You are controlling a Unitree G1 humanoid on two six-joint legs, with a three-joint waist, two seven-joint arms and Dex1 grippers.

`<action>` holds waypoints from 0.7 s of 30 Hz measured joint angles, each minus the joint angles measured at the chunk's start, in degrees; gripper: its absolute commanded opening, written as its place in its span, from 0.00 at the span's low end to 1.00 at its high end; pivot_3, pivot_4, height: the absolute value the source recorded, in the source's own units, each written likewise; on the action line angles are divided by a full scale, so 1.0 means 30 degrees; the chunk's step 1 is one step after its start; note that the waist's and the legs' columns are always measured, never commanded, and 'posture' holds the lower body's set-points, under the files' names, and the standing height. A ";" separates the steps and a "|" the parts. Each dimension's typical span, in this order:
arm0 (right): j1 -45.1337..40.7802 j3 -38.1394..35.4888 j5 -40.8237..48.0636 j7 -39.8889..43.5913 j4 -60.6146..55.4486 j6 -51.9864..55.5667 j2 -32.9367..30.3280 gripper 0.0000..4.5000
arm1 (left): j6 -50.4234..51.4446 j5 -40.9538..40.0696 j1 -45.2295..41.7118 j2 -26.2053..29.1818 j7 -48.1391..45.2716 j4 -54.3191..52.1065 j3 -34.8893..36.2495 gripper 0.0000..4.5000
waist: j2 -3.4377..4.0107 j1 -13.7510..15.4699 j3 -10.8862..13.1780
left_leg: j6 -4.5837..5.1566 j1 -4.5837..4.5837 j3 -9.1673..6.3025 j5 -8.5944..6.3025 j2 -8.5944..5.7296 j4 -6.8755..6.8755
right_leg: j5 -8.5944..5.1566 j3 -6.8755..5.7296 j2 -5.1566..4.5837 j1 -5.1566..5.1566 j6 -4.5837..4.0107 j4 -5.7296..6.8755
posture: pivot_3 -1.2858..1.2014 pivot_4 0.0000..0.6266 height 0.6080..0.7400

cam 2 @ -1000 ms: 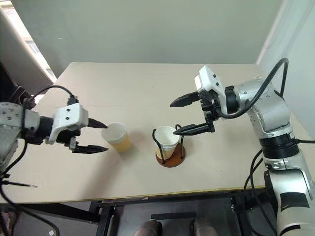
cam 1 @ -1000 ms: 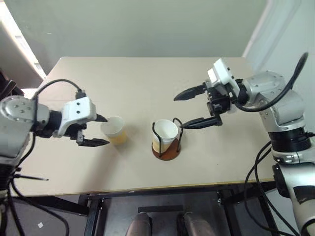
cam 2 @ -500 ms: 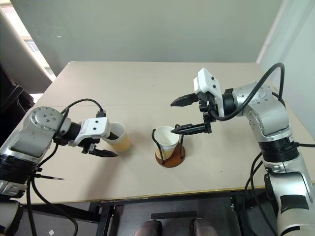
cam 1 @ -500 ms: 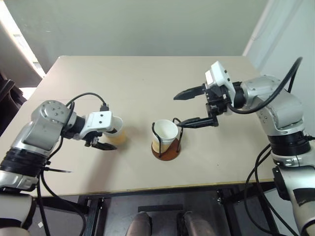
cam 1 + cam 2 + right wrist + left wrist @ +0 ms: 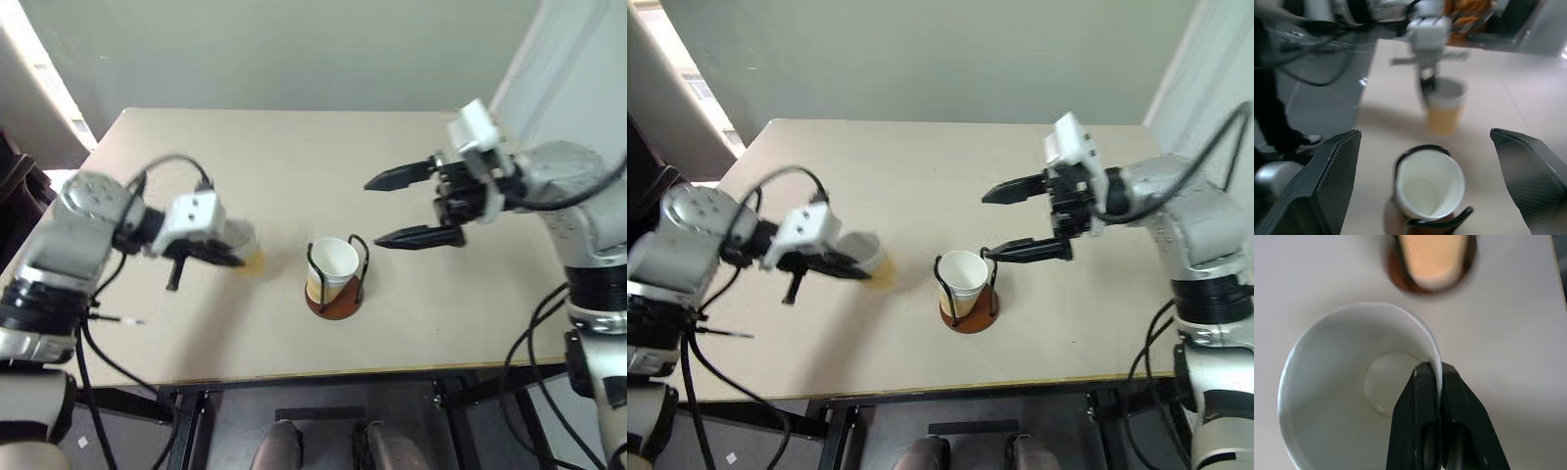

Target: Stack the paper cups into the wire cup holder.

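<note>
cup (image 5: 331, 266) in wire cup holder (image 5: 334, 296) on table (image 5: 294, 166), second cup (image 5: 242, 245) to its left

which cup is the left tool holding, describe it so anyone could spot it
On the beige table, look on the robot's left of the wire cup holder, which stands near the front edge with a cup in it. The held paper cup is the one outside the wires, its rim pinched in the shut left tool.

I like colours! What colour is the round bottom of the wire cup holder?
Reddish-brown. The wire cup holder base shows best in the left eye view, under the cup.
</note>
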 measured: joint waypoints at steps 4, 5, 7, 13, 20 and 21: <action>0.1220 -0.0835 0.0819 0.0901 -0.0405 0.0399 -0.1840 0.98 | -0.0067 -0.1765 -0.3917 -0.0853 -0.0070 0.0813 0.0486 0.00 | 0.0000 0.0059 0.0000 | 0.0030 -0.0003 0.0035 -0.0007 -0.0014 0.0033 | 0.0012 0.0022 -0.0019 0.0020 0.0055 -0.0012 | 0.52 0.24 1.00; 0.1515 -0.0953 0.0908 0.1070 -0.0412 0.0419 -0.2233 0.98 | -0.0084 -0.2489 -0.4654 -0.1041 -0.0077 0.1001 0.0336 0.00 | 0.0001 0.0042 0.0000 | 0.0032 0.0003 0.0043 -0.0007 -0.0014 0.0037 | 0.0015 0.0027 -0.0029 0.0022 0.0063 -0.0010 | 0.52 0.24 1.00; 0.1837 -0.1279 0.1005 0.1164 -0.0403 0.0391 -0.2628 0.98 | -0.0092 -0.4127 -0.5780 -0.1286 -0.0081 0.1092 -0.0662 0.00 | 0.0002 0.0015 0.0001 | 0.0045 0.0005 0.0064 -0.0001 -0.0015 0.0044 | 0.0027 0.0035 -0.0034 0.0024 0.0101 -0.0007 | 0.52 0.24 1.00; 0.2376 -0.2395 0.1512 0.0906 -0.0417 0.0385 -0.3024 0.98 | -0.1430 -0.7141 -0.7466 -0.2222 -0.0105 0.1126 -0.6220 0.00 | 0.0009 -0.0016 0.0001 | 0.0075 0.0013 0.0085 0.0014 -0.0004 0.0092 | 0.0063 0.0043 -0.0036 0.0048 0.0191 0.0000 | 0.52 0.24 1.00; 0.3890 -0.3045 0.1786 -0.0330 -0.1696 0.0656 -0.3381 0.98 | -0.3673 -0.7883 -0.9080 -0.2925 -0.0111 0.2615 -0.9610 0.00 | 0.0026 0.0009 0.0011 | 0.0156 -0.0004 0.0098 -0.0032 -0.0014 0.0276 | 0.0030 0.0065 -0.0038 0.0121 0.0310 -0.0009 | 0.52 0.24 1.00; 0.4043 -0.3165 0.1913 -0.0535 -0.1960 0.0701 -0.3442 0.98 | -0.4089 -0.7864 -0.9116 -0.2974 -0.0113 0.2841 -1.0218 0.00 | 0.0026 0.0014 0.0011 | 0.0160 -0.0006 0.0100 -0.0035 -0.0018 0.0288 | 0.0030 0.0068 -0.0038 0.0128 0.0322 -0.0014 | 0.52 0.24 1.00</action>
